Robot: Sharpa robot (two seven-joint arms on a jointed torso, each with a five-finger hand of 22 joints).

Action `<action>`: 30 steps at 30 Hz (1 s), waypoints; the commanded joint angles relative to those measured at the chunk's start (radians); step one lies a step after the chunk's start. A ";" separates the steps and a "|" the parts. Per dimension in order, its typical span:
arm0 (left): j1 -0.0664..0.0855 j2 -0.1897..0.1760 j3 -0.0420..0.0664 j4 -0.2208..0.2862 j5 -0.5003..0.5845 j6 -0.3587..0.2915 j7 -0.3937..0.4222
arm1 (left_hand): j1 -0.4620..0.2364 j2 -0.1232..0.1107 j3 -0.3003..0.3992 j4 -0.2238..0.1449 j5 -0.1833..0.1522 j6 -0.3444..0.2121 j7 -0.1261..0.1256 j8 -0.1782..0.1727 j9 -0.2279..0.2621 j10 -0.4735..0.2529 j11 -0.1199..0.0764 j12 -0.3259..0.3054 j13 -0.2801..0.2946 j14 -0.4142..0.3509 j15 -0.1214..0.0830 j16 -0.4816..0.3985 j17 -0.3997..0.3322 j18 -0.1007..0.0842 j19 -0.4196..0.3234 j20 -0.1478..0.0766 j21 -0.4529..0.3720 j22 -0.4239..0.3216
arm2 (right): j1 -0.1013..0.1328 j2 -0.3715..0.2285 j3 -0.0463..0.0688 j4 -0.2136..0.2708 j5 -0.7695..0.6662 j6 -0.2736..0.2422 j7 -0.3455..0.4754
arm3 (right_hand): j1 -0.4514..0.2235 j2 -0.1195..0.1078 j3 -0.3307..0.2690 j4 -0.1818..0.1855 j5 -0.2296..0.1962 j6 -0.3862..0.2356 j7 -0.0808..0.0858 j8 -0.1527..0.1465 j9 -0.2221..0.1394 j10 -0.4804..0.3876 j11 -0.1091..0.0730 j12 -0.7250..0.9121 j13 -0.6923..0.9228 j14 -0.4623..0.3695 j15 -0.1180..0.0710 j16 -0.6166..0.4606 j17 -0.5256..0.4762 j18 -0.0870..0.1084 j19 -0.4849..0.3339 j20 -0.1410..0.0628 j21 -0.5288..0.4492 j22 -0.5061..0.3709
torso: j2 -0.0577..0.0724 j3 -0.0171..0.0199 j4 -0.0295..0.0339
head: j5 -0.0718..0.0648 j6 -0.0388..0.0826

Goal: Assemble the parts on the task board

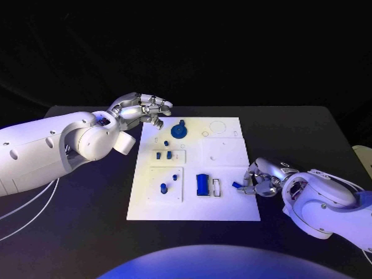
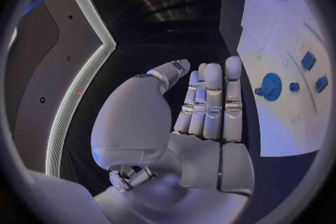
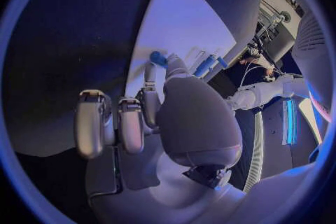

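A black surface [image 1: 85, 232] stands in a dark room, and the white task board [image 1: 228, 200] lies in the middle of it.

The right robot hand [image 1: 257, 181] is at the right edge of the board, low over it, with its fingers drawn together around a small blue part [image 1: 237, 185]. I judge that it pinches this part between the fingertips; the right wrist view shows a blue piece [image 3: 158, 58] at the tips of the fingers over the board. Just beside this hand, on the board, lie a larger blue block [image 1: 203, 184] and an empty narrow slot [image 1: 217, 187].

The left robot hand [image 1: 142, 109] hovers at the far left corner of the board. In the left wrist view its fingers [image 2: 212, 102] are straight and close side by side, and nothing is in them, so it is released. Near it on the board is a round blue part with a knob [image 1: 179, 129]. Further toward the robot are two small blue pegs [image 1: 163, 155] and two more small blue pieces [image 1: 168, 183] in the left panels.

The parts look small, stiff and light, probably smooth plastic, so they may slip or turn in metal fingertips. I think the best hold is across the two flat sides, with little force, keeping the part upright for its socket.
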 commanded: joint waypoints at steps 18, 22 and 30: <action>0.001 0.001 0.001 0.001 0.002 0.014 0.003 | -0.004 0.009 -0.004 0.004 0.008 -0.007 -0.001 0.003 0.001 -0.009 0.001 0.007 -0.002 -0.006 -0.003 0.002 -0.002 0.010 0.007 -0.003 -0.007 -0.001 | -0.008 0.035 -0.004 -0.016 -0.115 0.106 -0.013 | 0.109 -0.115 0.385 0.002 -0.170 0.039 -0.004 -0.044 -0.044 -0.002 -0.010 -0.007 -0.022 0.088 -0.008 0.003 0.173 -0.008 0.035 -0.008 0.000 0.214 | -0.003 -0.0005 -0.0010 | 0.001 -0.004; 0.001 0.002 0.001 0.001 0.002 0.013 0.003 | -0.003 0.010 -0.003 0.004 0.008 -0.008 -0.001 0.003 0.001 -0.009 0.000 0.007 -0.002 -0.006 -0.003 0.002 -0.002 0.010 0.007 -0.003 -0.008 -0.001 | -0.008 0.039 -0.004 -0.016 -0.125 0.106 -0.017 | 0.091 -0.144 0.476 -0.007 -0.123 0.042 -0.005 -0.043 -0.038 -0.002 -0.011 -0.008 -0.022 0.089 -0.008 0.003 0.175 -0.008 0.035 -0.009 -0.001 0.213 | -0.003 -0.0008 0.0001 | 0.000 -0.003; 0.000 0.002 0.001 0.000 0.002 0.011 0.002 | -0.003 0.011 -0.003 0.005 0.008 -0.008 -0.001 0.003 0.001 -0.009 0.000 0.007 -0.002 -0.006 -0.003 0.002 -0.002 0.010 0.008 -0.003 -0.008 -0.001 | -0.007 0.034 -0.004 0.011 -0.108 0.057 -0.020 | 0.025 -0.155 0.638 -0.051 -0.074 0.024 -0.009 -0.017 0.008 0.010 -0.017 0.002 -0.015 0.091 -0.012 0.006 0.184 -0.010 0.040 -0.013 0.010 0.216 | -0.003 -0.0004 0.0000 | 0.002 0.000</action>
